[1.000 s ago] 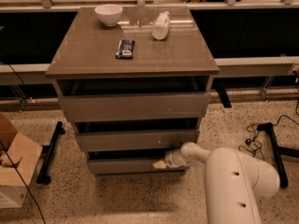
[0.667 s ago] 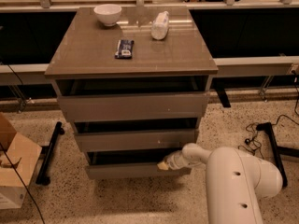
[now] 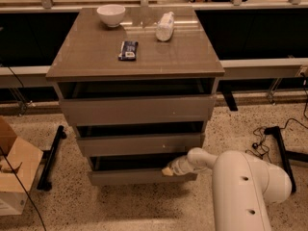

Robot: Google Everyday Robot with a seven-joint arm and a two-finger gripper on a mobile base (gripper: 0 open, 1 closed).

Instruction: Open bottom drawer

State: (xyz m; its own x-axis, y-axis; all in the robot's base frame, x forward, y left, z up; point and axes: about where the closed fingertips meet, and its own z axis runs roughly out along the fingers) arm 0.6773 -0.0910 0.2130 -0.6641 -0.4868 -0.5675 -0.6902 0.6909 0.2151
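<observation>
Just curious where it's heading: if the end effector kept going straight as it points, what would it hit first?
Probably the bottom drawer: the end effector sits at its front's top edge, pointing mostly down, tilted to the left. Whether it touches already is unclear.

1. Single view, set above and in front of the cabinet [image 3: 96, 57]; looks forward and steeply down onto its top and three drawer fronts
2. Faces the fronts nearly square-on, cabinet centred and filling the middle of the frame
3. Near range: floor at the base, cardboard box [image 3: 14, 177] at the left edge, railing along the upper edge behind
4. White arm [image 3: 240, 191] enters from the lower right, large and close to the lens, reaching away towards the cabinet
5. Gripper [image 3: 168, 171] seen from above and behind, at the upper edge of the bottom drawer [image 3: 130, 177], right of centre
</observation>
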